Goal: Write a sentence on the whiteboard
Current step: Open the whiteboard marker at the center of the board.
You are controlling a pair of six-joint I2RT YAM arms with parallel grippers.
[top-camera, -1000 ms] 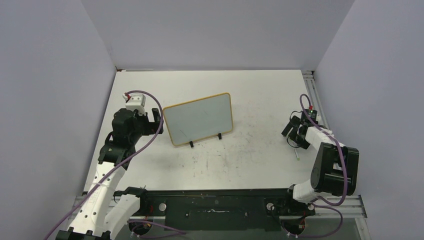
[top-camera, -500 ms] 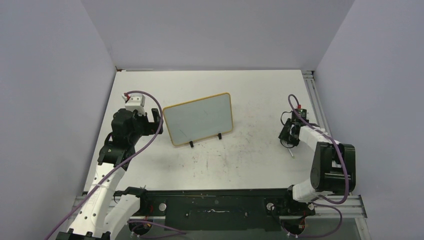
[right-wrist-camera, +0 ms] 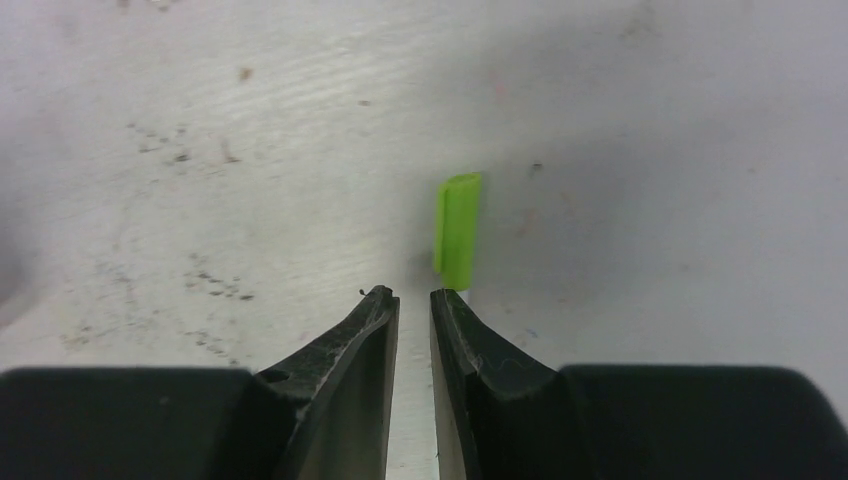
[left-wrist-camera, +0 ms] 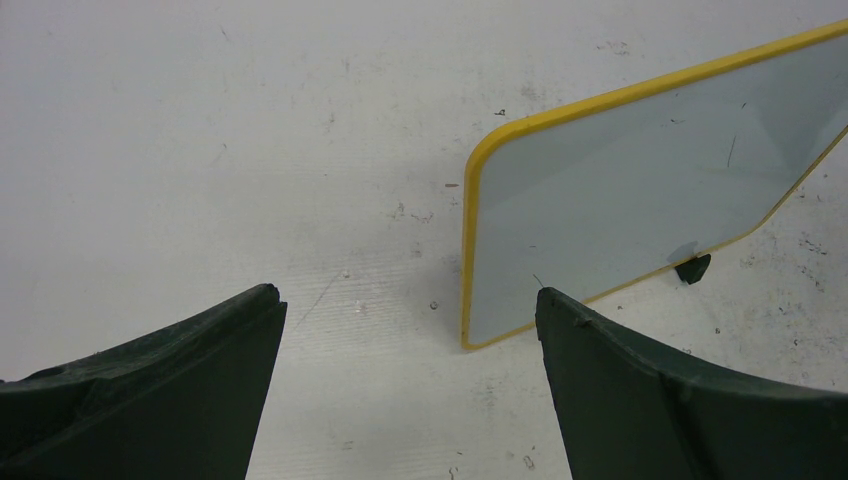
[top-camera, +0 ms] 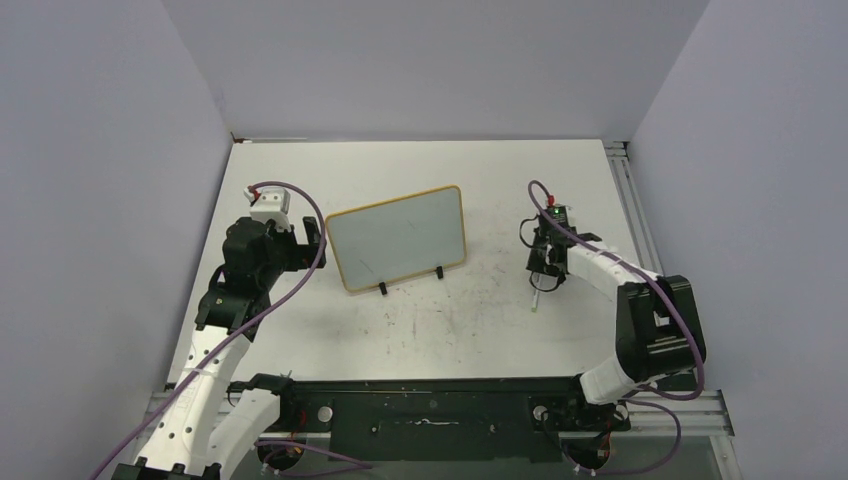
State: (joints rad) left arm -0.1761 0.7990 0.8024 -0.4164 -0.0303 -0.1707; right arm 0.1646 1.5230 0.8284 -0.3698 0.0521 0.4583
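Note:
The whiteboard [top-camera: 398, 238], yellow-framed on small black feet, stands tilted mid-table; no sentence shows on its pale surface. My left gripper [top-camera: 314, 241] sits just left of it, open wide and empty; in the left wrist view the whiteboard's [left-wrist-camera: 640, 190] near corner lies just beyond the right finger of the left gripper [left-wrist-camera: 405, 295]. My right gripper [top-camera: 541, 274] hangs right of the board, jaws drawn close on a thin white marker [top-camera: 537, 299]. In the right wrist view the marker's green cap [right-wrist-camera: 458, 228] sticks out past the tips of the right gripper [right-wrist-camera: 413, 295].
The table top [top-camera: 470, 320] is white and scuffed with dark smudges. Grey walls close it in at the back and both sides. A metal rail [top-camera: 630, 200] runs along the right edge, and a black base bar [top-camera: 430, 410] along the near edge.
My right arm has swung left towards the board, carrying the marker along, and its jaws have drawn together from wide. The left arm and the board have not moved.

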